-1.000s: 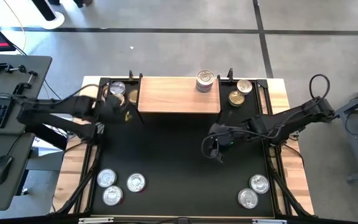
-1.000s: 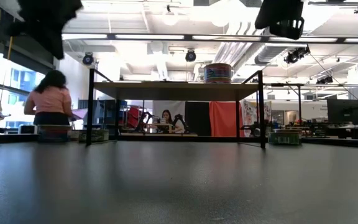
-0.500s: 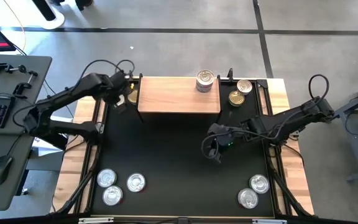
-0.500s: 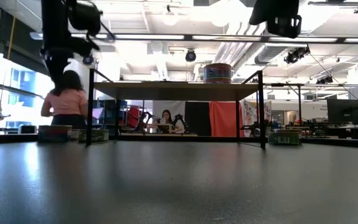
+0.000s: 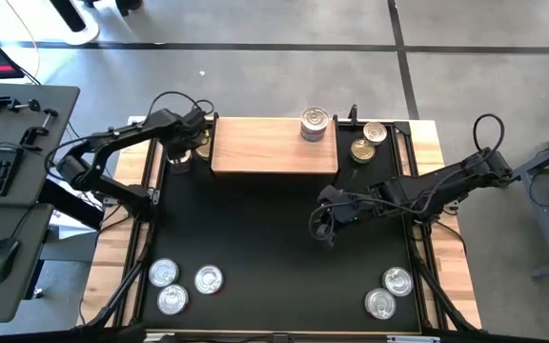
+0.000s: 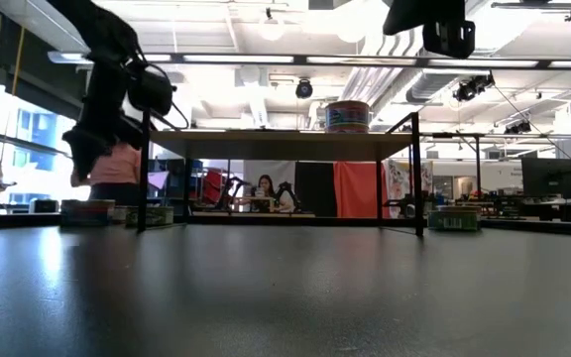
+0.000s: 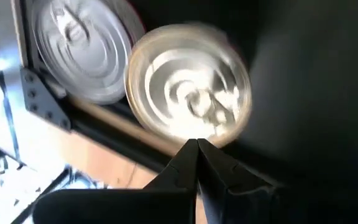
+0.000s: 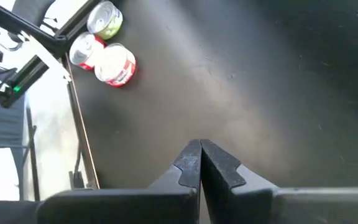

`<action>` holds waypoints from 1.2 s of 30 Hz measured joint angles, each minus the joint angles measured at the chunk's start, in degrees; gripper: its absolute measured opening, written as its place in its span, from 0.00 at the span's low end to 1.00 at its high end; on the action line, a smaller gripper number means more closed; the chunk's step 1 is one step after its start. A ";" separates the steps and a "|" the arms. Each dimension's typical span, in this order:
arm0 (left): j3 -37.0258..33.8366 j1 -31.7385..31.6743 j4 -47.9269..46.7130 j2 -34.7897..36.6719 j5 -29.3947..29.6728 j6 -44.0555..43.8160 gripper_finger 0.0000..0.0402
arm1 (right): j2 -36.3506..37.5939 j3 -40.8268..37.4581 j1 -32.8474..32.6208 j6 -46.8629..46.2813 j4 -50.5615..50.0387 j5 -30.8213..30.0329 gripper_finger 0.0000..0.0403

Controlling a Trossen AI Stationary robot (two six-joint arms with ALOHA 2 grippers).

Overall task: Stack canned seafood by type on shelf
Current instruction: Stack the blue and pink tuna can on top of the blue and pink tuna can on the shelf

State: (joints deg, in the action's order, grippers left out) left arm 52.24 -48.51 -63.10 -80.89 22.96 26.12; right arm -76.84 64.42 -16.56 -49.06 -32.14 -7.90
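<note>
Near left, three round silver-lidded tins and near right two more tins wait on the bench. Mid-mat, the right end effector hangs pinched together, empty. Far left, the left end effector, fingers together, hovers over two unsorted tins. The light-brown wooden shelf holds only one small stack; one gold-lidded tin and one silver-lidded tin sit beside its right end.

The shelf is light-brown wood with a smooth, matt grain on thin black metal legs. The tins have shiny metal lids pressed in rings, silver or gold, and glossy printed side labels. The mat is matt black, faintly scuffed.
</note>
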 joint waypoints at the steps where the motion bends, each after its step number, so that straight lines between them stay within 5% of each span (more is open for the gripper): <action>1: -0.31 -0.10 1.00 -0.15 -0.02 0.78 0.00 | 0.00 0.00 0.00 0.00 0.23 0.00 0.00; 18: -9.09 -4.37 11.78 0.05 0.60 6.65 0.00 | -0.02 0.01 0.04 -2.28 0.32 -2.09 0.00; 36: -8.60 -0.54 1.51 0.59 -8.49 -8.92 0.00 | -0.04 0.02 0.04 -1.04 3.13 -3.65 0.00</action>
State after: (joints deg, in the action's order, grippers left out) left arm 43.64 -49.05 -61.59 -80.29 14.46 17.20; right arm -76.88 64.45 -16.51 -50.09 -29.01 -11.55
